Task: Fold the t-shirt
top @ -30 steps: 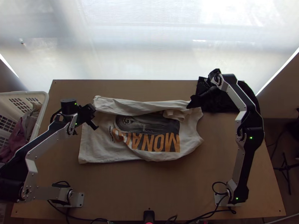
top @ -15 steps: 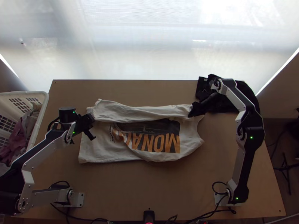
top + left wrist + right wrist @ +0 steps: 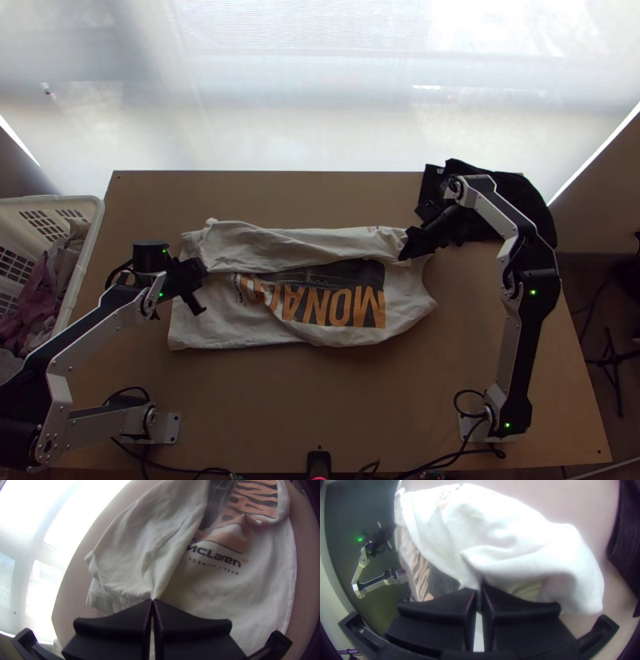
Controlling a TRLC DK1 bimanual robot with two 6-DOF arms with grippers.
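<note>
The cream t-shirt lies lengthwise on the table, its far long side turned over toward the printed front as a loose flap. At the flap's left end is my left gripper; my right gripper is at its right end. In the left wrist view my left gripper is shut on the flap's edge, near the hem. My right gripper pinches bunched white cloth between its fingers in the right wrist view, beside the dark print.
A black cloth lies bunched at the table's far right corner, under the right arm. Past the table's left edge stands a white basket with clothes. Bare wood spans the near part of the table.
Both grippers have come down the picture, toward the near edge, drawing the held flap further over the print. Most recently the left one shifted slightly right, the right one slightly left.
</note>
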